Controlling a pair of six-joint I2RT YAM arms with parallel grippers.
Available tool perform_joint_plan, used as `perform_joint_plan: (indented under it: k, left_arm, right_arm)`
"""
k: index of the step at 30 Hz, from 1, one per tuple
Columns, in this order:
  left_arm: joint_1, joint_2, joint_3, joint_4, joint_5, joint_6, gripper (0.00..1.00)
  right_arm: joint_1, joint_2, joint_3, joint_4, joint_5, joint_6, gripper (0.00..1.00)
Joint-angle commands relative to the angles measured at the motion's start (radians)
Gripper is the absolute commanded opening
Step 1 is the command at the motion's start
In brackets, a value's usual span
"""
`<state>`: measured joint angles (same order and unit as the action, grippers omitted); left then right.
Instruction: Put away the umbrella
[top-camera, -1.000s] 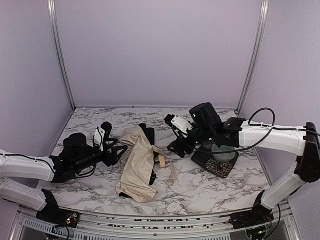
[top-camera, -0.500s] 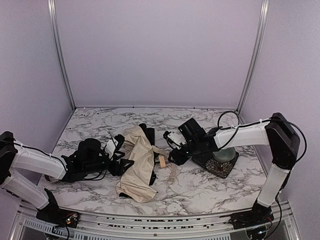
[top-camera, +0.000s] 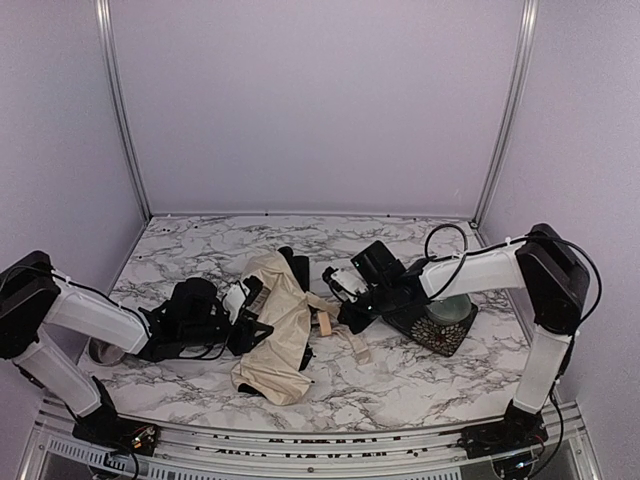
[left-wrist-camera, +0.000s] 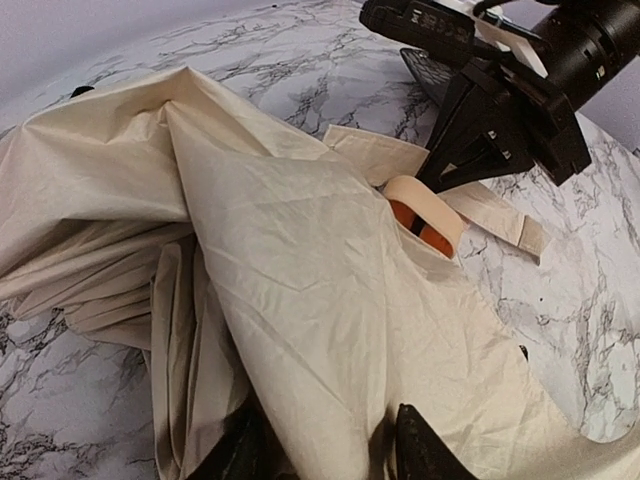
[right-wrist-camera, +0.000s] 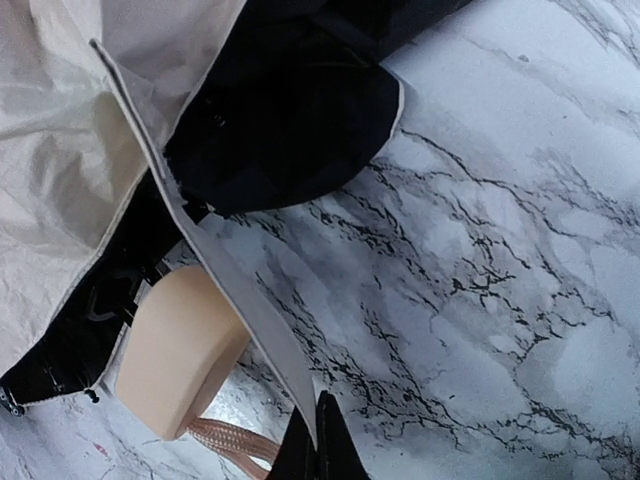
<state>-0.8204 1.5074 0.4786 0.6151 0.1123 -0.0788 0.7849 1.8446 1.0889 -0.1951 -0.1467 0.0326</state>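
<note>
One umbrella (top-camera: 275, 340) lies collapsed in a cream heap in the middle of the bench (top-camera: 400, 385), its single tan handle (right-wrist-camera: 180, 365) beside the fabric. Of the two pincers, the right pincer (right-wrist-camera: 318, 445) is pinched tight on the umbrella's strap (right-wrist-camera: 230, 290). The left pincer (left-wrist-camera: 330, 450) straddles a cream fold with its jaws partly apart, and I cannot tell whether it grips.
</note>
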Motion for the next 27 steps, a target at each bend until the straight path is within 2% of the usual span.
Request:
perform_joint_plan:
  k: [1, 6, 9, 13, 19, 23, 27]
  left_arm:
    - [-0.001, 0.054, 0.042, -0.010, 0.050, 0.014, 0.37]
    - [0.012, 0.131, 0.093, -0.010, 0.041, 0.014, 0.14]
    - [0.026, 0.165, 0.132, -0.010, -0.007, 0.020, 0.01]
    - [0.048, 0.221, 0.204, 0.022, -0.078, 0.038, 0.00]
    - [0.110, 0.321, 0.307, 0.177, -0.196, 0.003, 0.00]
    - [0.134, 0.362, 0.303, 0.355, -0.231, -0.015, 0.00]
    - [0.174, 0.380, 0.282, 0.460, -0.128, -0.028, 0.00]
  right_arm:
    - [-0.006, -0.024, 0.136, -0.068, 0.061, -0.026, 0.00]
    - [0.013, -0.079, 0.281, -0.166, 0.118, -0.068, 0.00]
    - [0.077, -0.102, 0.357, -0.241, 0.153, -0.103, 0.00]
    - [0.205, -0.113, 0.465, -0.368, 0.215, -0.150, 0.00]
    - [0.383, -0.115, 0.529, -0.467, 0.176, -0.123, 0.00]
    - [0.453, -0.131, 0.431, -0.403, 0.117, -0.052, 0.00]
    - [0.492, -0.136, 0.249, -0.225, -0.004, 0.017, 0.00]
